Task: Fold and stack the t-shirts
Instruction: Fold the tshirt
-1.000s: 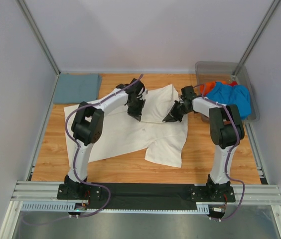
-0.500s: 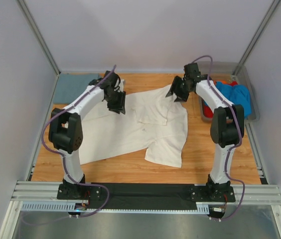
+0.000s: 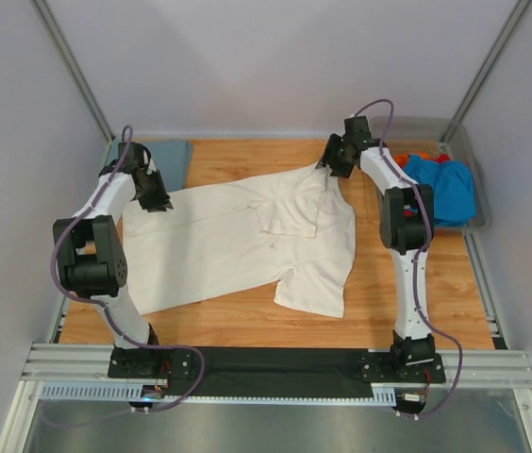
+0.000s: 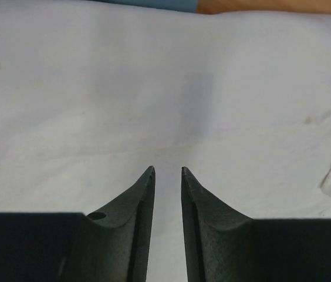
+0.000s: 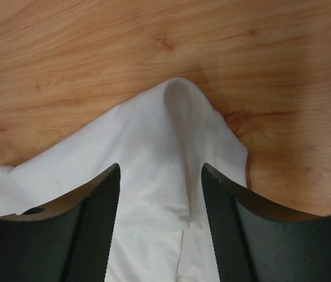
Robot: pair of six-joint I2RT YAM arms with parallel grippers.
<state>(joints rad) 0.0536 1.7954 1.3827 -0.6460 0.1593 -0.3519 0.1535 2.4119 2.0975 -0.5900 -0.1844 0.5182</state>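
Change since a second ago: both arms have swung out from mid-shirt to the far corners, and the cream-white t-shirt (image 3: 238, 236) lies spread wider on the bench (image 3: 247, 156).
Top view, left end effector (image 3: 151, 195): over the shirt's far-left edge, near the folded grey-blue t-shirt (image 3: 162, 153).
Top view, right end effector (image 3: 332, 159): at the shirt's far-right corner.
Top view, bin (image 3: 407, 121): holds the bright blue t-shirt (image 3: 445, 184) and the orange-red t-shirt (image 3: 415, 159).
Left wrist: fingers (image 4: 145, 188) slightly parted, nothing between them, flat cream cloth below.
Right wrist: jaws wide apart, a raised cloth peak lying loose beneath.
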